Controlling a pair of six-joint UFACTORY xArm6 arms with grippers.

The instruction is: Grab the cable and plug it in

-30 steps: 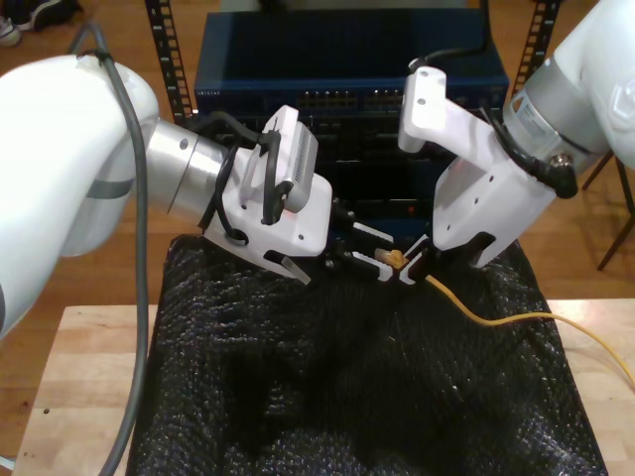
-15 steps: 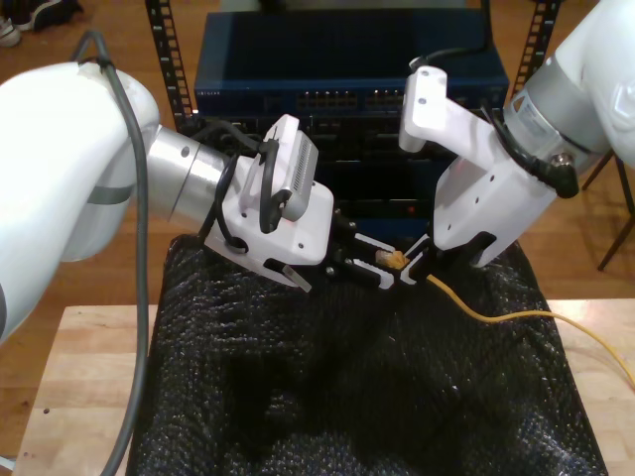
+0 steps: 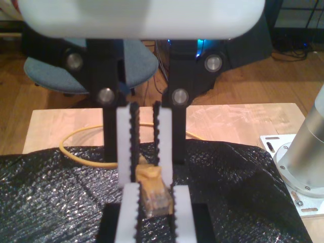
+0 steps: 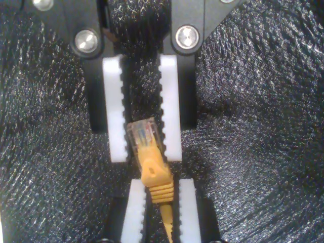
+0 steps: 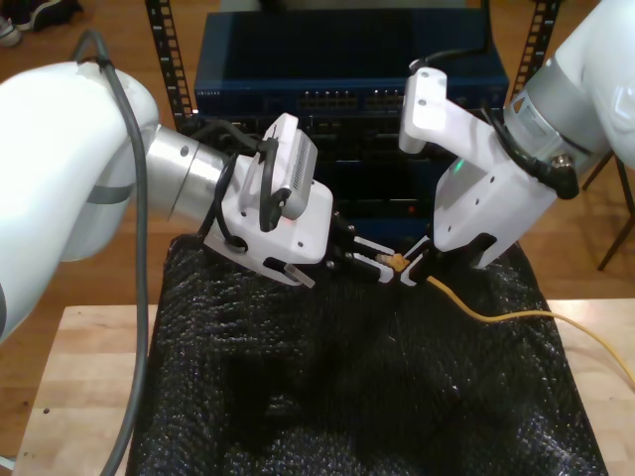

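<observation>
The yellow-orange cable (image 5: 516, 319) runs from the exterior view's right edge up to its clear plug (image 5: 396, 262), which hangs above the black bubble wrap. My second gripper (image 4: 158, 185), on the arm at the exterior view's right (image 5: 417, 270), is shut on the yellow boot (image 4: 154, 174) behind the plug. My first gripper (image 3: 155, 190), on the arm at the exterior view's left (image 5: 372, 266), faces it tip to tip. Its white pads (image 4: 170, 101) are closed on the plug (image 3: 154, 197), whose clear tip (image 4: 143, 134) sits between them.
A dark blue network switch (image 5: 347, 94) with rows of ports stands in the rack behind the grippers. Black bubble wrap (image 5: 347, 397) covers the middle of the wooden table (image 5: 89, 377). An arm's metal base (image 3: 304, 152) stands on the table; a grey chair (image 3: 50, 71) is beyond.
My first gripper's fingers have narrowed around the plug, and it has edged toward my second gripper. My second gripper has kept its hold in the same place.
</observation>
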